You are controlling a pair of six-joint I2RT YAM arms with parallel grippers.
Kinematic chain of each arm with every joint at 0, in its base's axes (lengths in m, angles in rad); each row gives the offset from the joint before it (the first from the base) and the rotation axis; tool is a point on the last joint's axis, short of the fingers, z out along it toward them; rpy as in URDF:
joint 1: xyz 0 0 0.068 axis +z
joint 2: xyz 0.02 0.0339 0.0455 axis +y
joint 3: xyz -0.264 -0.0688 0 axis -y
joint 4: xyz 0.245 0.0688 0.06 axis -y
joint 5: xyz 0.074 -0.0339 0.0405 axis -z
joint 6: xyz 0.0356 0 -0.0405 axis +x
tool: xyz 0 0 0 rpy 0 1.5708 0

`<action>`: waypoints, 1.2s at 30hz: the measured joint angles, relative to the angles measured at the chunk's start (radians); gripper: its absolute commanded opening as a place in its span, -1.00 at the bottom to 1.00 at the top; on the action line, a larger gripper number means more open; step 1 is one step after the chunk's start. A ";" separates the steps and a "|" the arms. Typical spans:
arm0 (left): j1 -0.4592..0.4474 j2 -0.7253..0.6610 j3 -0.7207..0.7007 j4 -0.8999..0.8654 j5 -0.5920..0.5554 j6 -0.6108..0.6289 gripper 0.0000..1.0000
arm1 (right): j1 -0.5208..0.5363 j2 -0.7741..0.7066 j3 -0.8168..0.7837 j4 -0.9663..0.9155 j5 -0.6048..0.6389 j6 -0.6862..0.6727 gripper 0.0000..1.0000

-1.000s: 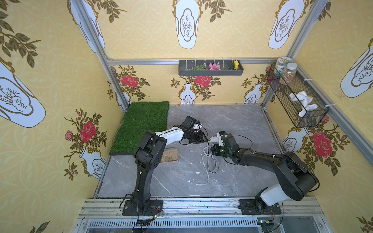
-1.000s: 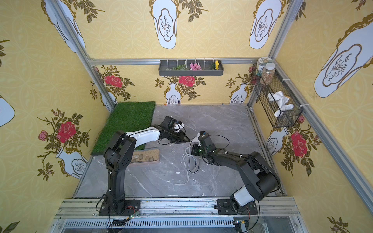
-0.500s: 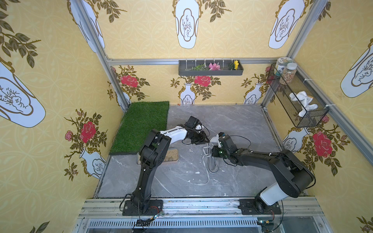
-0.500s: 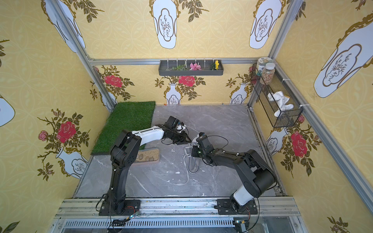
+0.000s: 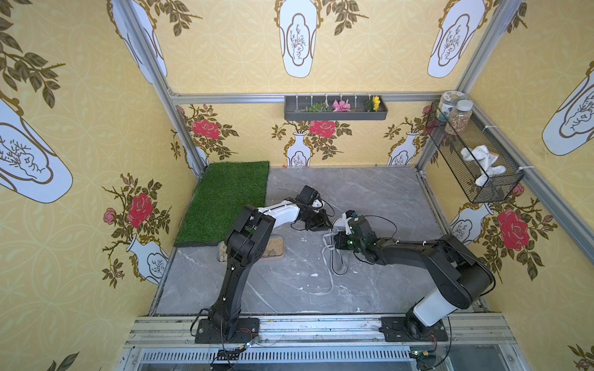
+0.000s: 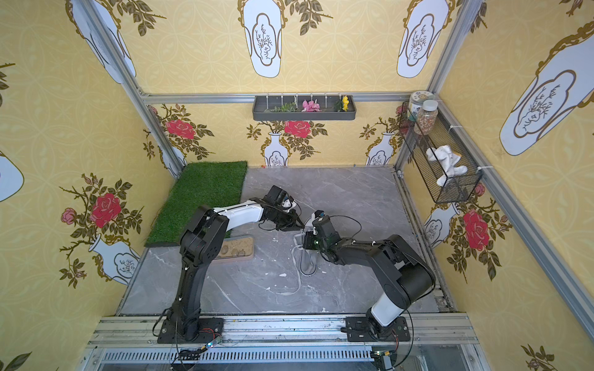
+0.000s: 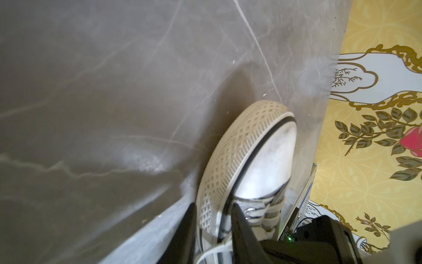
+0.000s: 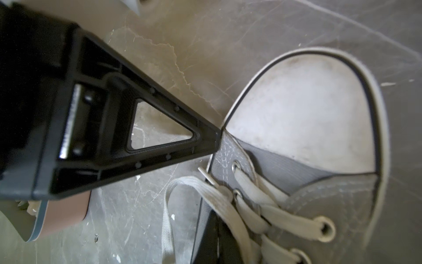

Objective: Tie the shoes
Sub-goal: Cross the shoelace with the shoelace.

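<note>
On the grey marble floor (image 5: 369,192), mid-cell, between the two arms: one grey canvas sneaker (image 5: 339,264) (image 6: 308,264), sole down, heel toward the arm bases and toe toward the back wall, its front half hidden under the grippers in both top views. White toe cap and ribbed white sole rim show in the left wrist view (image 7: 267,160); scuffed cap, grey upper and metal eyelets show in the right wrist view (image 8: 308,114). Laces (image 8: 251,201): flat, pale grey, threaded through the eyelets but untied. One end trails loose over the floor beside the heel toward the bases (image 5: 327,284) (image 6: 296,284). Left gripper (image 5: 326,225) (image 6: 297,225) (image 7: 213,208): at the toe end, jaws narrowly parted and straddling the sole rim and side wall by the first eyelets. One finger (image 8: 201,139) touches the edge of the cap; whether it clamps firmly cannot be told. Right gripper (image 5: 336,239) (image 6: 305,241) (image 8: 212,214): over the lacing, jaws closed tight with a lace crossing over them; whether a lace is pinched cannot be told. Also present: a tan oblong tray of pebbles (image 5: 276,249) by the left arm, well apart from the sneaker, a green grass mat (image 5: 225,199) in the far left corner, a wall shelf (image 5: 334,116) and a wire basket (image 5: 482,180).
</note>
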 measured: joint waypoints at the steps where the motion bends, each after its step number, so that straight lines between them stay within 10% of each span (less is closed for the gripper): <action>1: 0.000 0.002 0.003 -0.001 0.002 0.000 -0.54 | 0.000 0.004 0.002 0.005 -0.003 0.000 -1.00; 25: -0.002 -0.040 -0.040 0.010 0.019 -0.026 -1.00 | 0.000 0.025 0.017 0.016 -0.009 0.004 -1.00; 36: -0.002 -0.053 -0.045 0.013 0.003 -0.018 -0.36 | 0.000 0.033 0.028 0.013 -0.011 0.004 -1.00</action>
